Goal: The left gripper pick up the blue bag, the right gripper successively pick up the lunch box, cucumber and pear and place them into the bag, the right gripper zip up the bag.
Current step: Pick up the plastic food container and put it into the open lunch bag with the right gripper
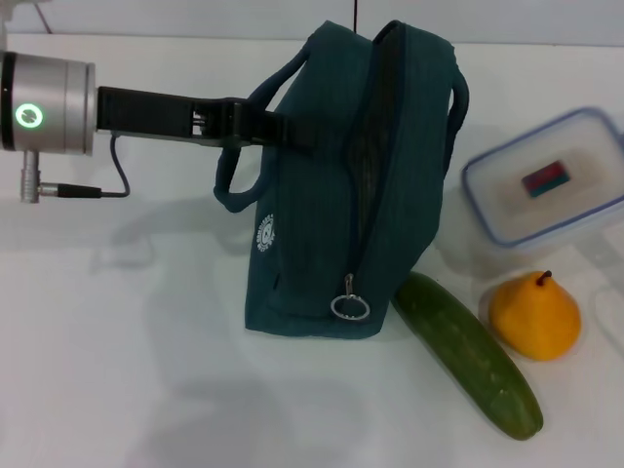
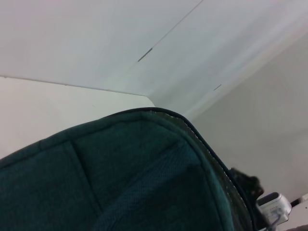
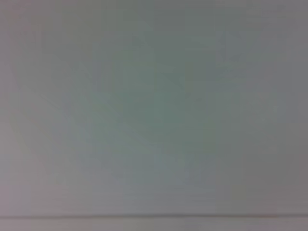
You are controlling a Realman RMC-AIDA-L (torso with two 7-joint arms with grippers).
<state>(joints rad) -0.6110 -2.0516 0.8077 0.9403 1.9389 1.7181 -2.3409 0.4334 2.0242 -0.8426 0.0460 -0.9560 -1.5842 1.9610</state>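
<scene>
The blue bag (image 1: pixel 331 195) stands upright in the middle of the white table, its zipper running down to a metal ring pull (image 1: pixel 349 307). My left gripper (image 1: pixel 292 132) reaches in from the left and is shut on the bag's near handle (image 1: pixel 234 185). The lower part of the left wrist view is filled by the bag's teal fabric (image 2: pixel 120 183). The lunch box (image 1: pixel 546 180) is held in the air to the right of the bag, lid on. The cucumber (image 1: pixel 468 356) lies slanted at the bag's lower right corner, with the pear (image 1: pixel 534 314) just right of it. My right gripper is out of view.
The right wrist view shows only a blank pale surface. White table (image 1: pixel 117 370) stretches left of and in front of the bag. A cable (image 1: pixel 107 190) hangs under the left wrist.
</scene>
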